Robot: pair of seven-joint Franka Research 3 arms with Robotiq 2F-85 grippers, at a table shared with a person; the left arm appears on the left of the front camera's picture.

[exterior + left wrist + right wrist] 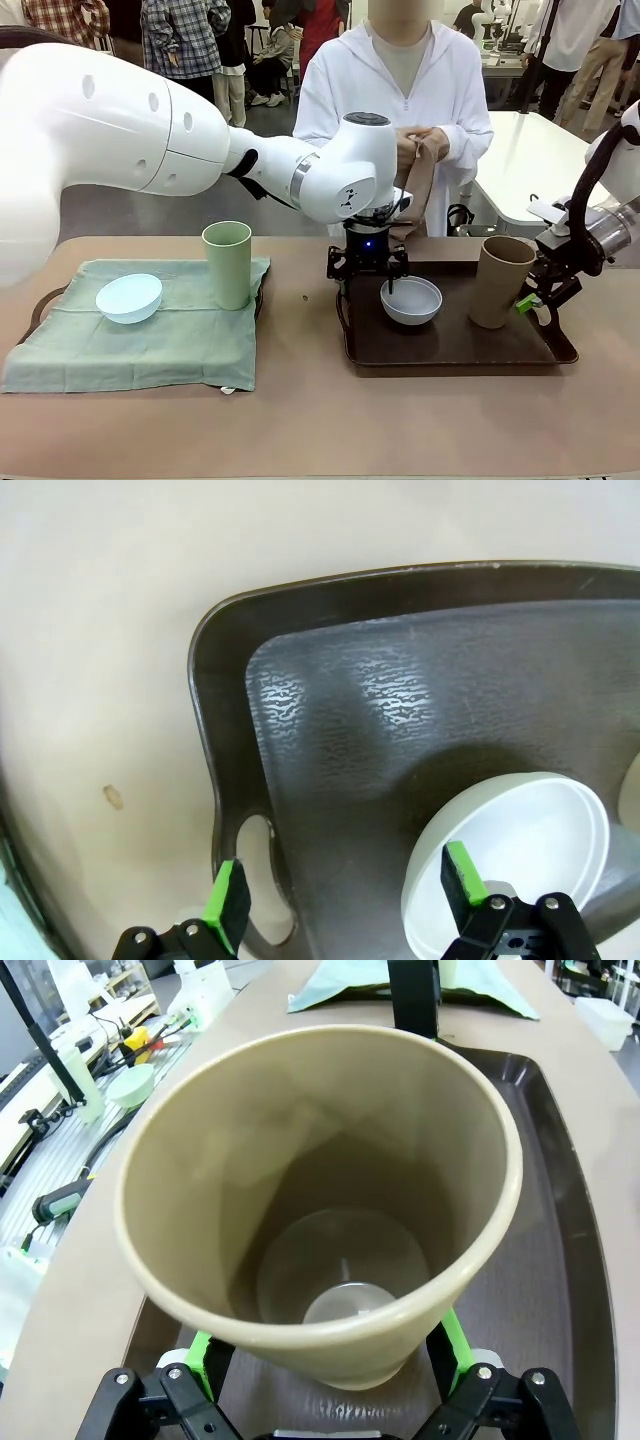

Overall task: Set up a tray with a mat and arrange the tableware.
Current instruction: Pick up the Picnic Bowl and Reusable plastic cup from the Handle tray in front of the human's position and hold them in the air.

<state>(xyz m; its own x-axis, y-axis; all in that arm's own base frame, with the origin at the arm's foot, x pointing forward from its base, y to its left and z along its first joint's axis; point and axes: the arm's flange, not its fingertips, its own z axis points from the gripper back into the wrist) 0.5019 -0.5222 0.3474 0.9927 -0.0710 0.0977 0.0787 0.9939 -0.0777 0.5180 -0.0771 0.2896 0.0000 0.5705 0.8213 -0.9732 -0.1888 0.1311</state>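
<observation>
Tableware is split between two trays on the table (330,430). On the robot's left, a pale blue bowl (128,298) and a light green tumbler (227,266) stand on a green mat (150,350). On the other side, a greyish white bowl (412,303) and a tan brown tumbler (497,284) sit directly on the bare floor of a dark brown tray (460,364). The person opposite holds a brownish cloth (420,185) at chest height; I'd guess that is the second mat.

The left gripper (345,882) hangs over the white bowl's edge, its fingers spread wide and holding nothing. One green pad is above the bowl's inside and the other is outside it, over the tray's handle slot. The right gripper (532,298) is also spread wide. The tan tumbler stands just beyond its fingertips, upright on the tray.

It looks like both pieces need to come off so the cloth can go down. To do that well, the left gripper should drop until the rim sits well between its pads, then pinch the bowl's wall squarely. The right gripper should close gently on the tumbler's lower wall. Both should lift straight up and clear the tray's raised lip before swinging aside.
</observation>
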